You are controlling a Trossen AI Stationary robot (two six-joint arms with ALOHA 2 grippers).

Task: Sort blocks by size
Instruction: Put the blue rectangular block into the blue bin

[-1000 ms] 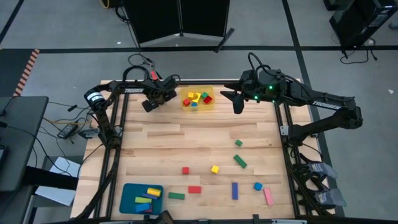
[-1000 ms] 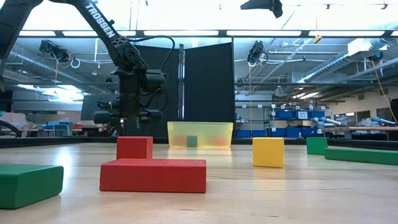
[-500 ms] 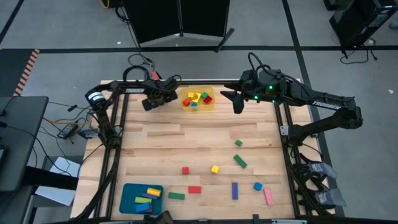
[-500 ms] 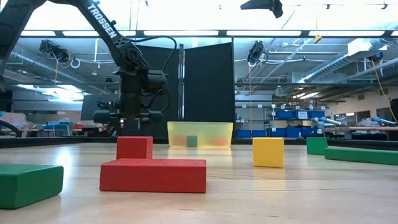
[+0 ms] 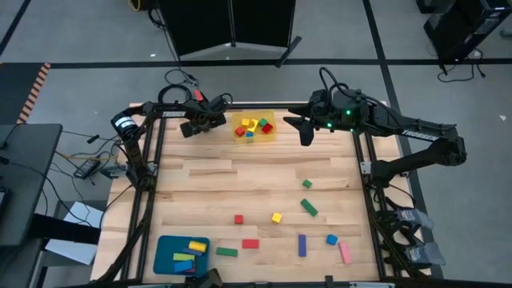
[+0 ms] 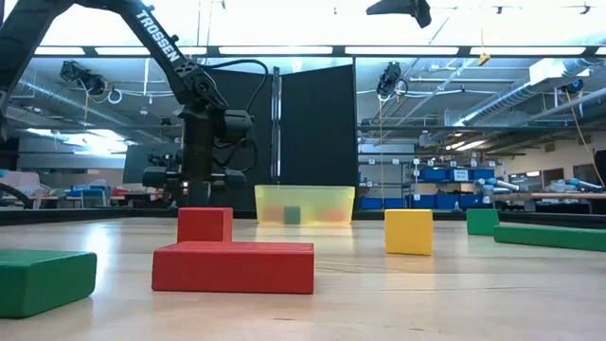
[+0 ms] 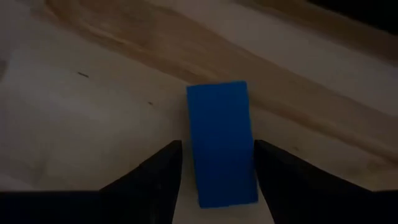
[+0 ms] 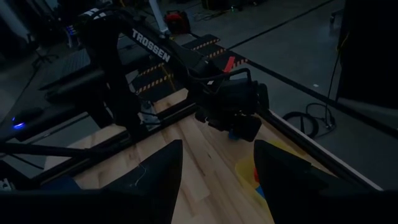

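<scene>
I have a blue block (image 7: 221, 142) between the open fingers of my left gripper (image 7: 217, 168), just beside the yellow tray (image 5: 269, 134).

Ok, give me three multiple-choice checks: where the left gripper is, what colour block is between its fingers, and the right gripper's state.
1. The left gripper is: A at the near edge; B beside the yellow tray; C over the middle.
2. The block between its fingers is: A red; B green; C blue.
3. The right gripper is: A open, empty; B shut on a block; C shut, empty.
Answers: B, the high view shows it left of the yellow tray; C, the blue block sits between its fingers; A, nothing lies between its spread fingers.
</scene>
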